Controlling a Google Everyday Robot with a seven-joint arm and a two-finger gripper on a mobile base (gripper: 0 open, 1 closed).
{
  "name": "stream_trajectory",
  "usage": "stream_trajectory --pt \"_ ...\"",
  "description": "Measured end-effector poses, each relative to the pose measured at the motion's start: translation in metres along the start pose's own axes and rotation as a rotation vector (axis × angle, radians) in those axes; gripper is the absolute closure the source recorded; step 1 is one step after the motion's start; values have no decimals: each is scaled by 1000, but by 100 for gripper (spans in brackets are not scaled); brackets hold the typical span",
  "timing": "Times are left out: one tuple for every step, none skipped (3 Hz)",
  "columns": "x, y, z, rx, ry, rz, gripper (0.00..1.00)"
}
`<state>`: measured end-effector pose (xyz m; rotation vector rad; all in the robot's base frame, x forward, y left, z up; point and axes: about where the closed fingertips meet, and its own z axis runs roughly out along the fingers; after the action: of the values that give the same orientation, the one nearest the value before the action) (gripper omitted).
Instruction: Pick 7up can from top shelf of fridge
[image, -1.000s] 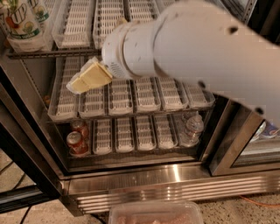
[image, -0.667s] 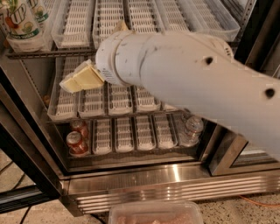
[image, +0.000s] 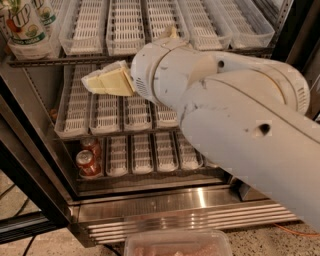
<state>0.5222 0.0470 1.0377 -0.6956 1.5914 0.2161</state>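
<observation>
One 7up can (image: 22, 25) stood at the far left of the top shelf (image: 75, 59) in the fridge (image: 175, 210), with what seemed a second like it just behind. The tool (image: 107, 82) hung in front of the middle rack's white trays, below the shelf edge, to the right of the can and apart from it. It was spread wide open. Two red cans (image: 89, 160) sat on the bottom rack.
</observation>
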Motion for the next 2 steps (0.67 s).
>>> stream_trajectory --pt "0 0 0 0 0 0 0" --pt "-9 31 7 -43 -28 23 0"
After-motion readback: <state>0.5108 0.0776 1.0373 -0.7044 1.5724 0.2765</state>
